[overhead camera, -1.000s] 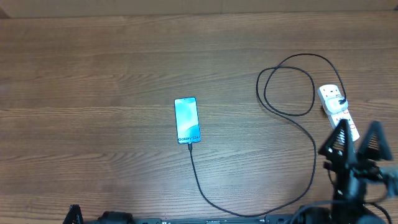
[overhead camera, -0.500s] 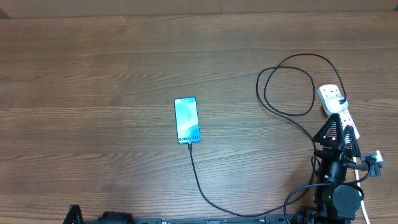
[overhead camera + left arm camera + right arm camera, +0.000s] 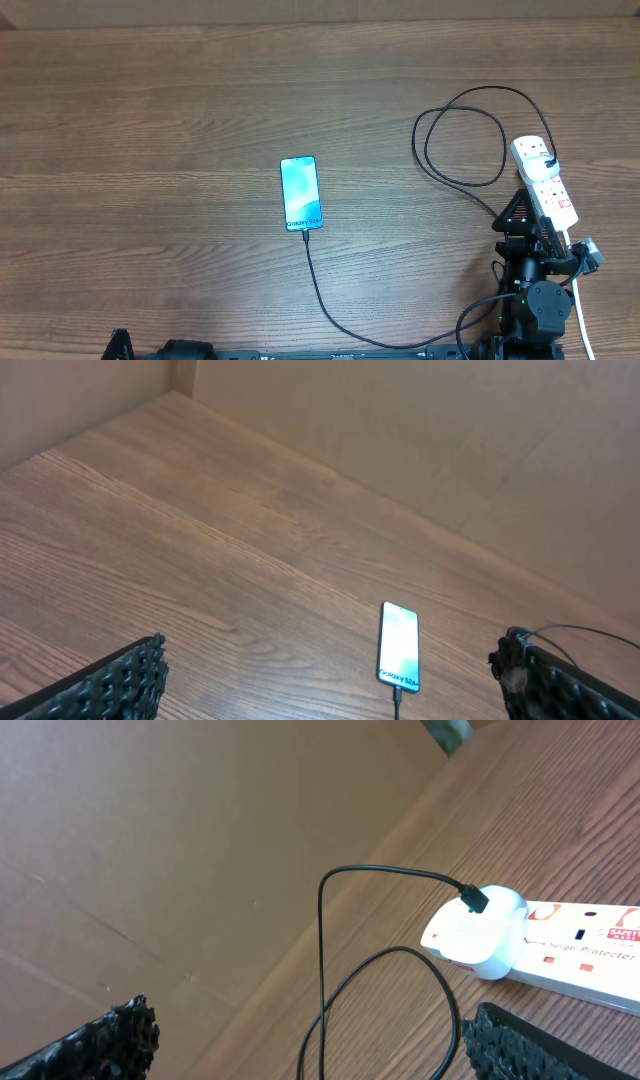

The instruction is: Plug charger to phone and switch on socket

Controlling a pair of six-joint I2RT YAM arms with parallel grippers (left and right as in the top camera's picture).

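Note:
The phone [image 3: 301, 193] lies face up mid-table with its light-blue screen lit, and shows too in the left wrist view [image 3: 399, 646]. The charger's thin black cable [image 3: 316, 287] meets the phone's near end, runs along the front edge, loops [image 3: 462, 138] and ends at a white adapter [image 3: 478, 930] on the socket [image 3: 546, 180], a white strip [image 3: 580, 956]. My right gripper [image 3: 528, 218] hovers open just left of the strip's near end, nothing between its fingers [image 3: 320, 1030]. My left gripper [image 3: 330, 660] stands open, well short of the phone.
A thick white cord [image 3: 580, 318] leaves the socket toward the front right edge. A brown wall [image 3: 420, 430] rises behind the table's far edge. The cable loop [image 3: 385, 1010] lies on the table beyond my right fingers, to their back left.
My right gripper has swung left and turned, coming off the socket's near end, which now shows. Phone, cable and left gripper have not moved.

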